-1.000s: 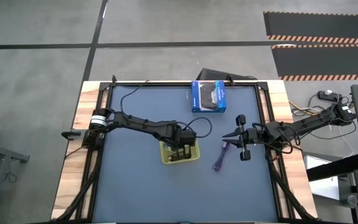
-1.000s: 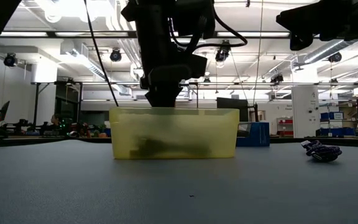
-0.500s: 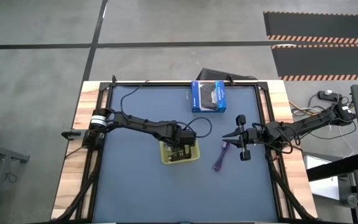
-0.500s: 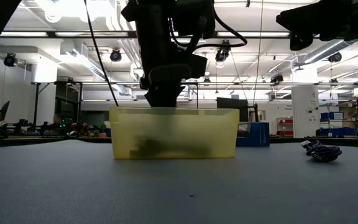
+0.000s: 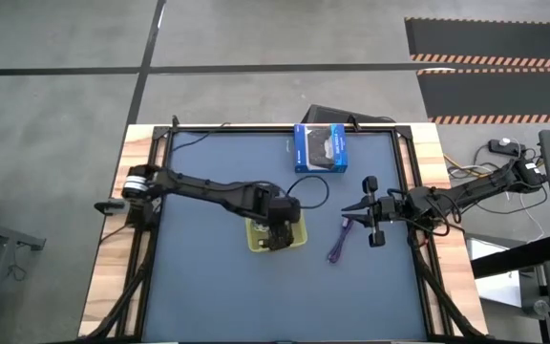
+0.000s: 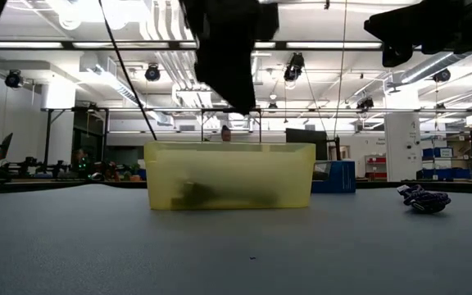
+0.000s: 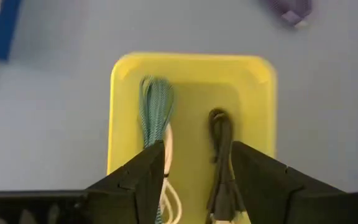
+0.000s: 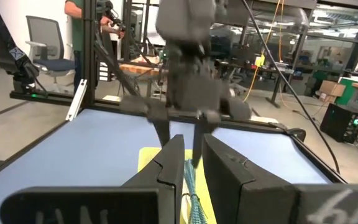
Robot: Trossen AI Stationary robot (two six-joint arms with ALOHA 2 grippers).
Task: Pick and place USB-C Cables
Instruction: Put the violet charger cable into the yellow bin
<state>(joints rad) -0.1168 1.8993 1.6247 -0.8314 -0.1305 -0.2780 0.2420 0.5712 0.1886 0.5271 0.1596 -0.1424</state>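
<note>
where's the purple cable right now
The purple cable lies loose on the mat in the high view, right of the yellow bin and just in front of the right claw. It is outside the bin.

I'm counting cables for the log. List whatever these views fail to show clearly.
- White cable: left wrist view, mostly behind a finger of the left tool and the teal cable.
- Purple cable: same view, cut off by the top edge.
- Yellow bin contents: low view, only dark smudges through the cloudy wall; high view, the left tool covers them.
</note>
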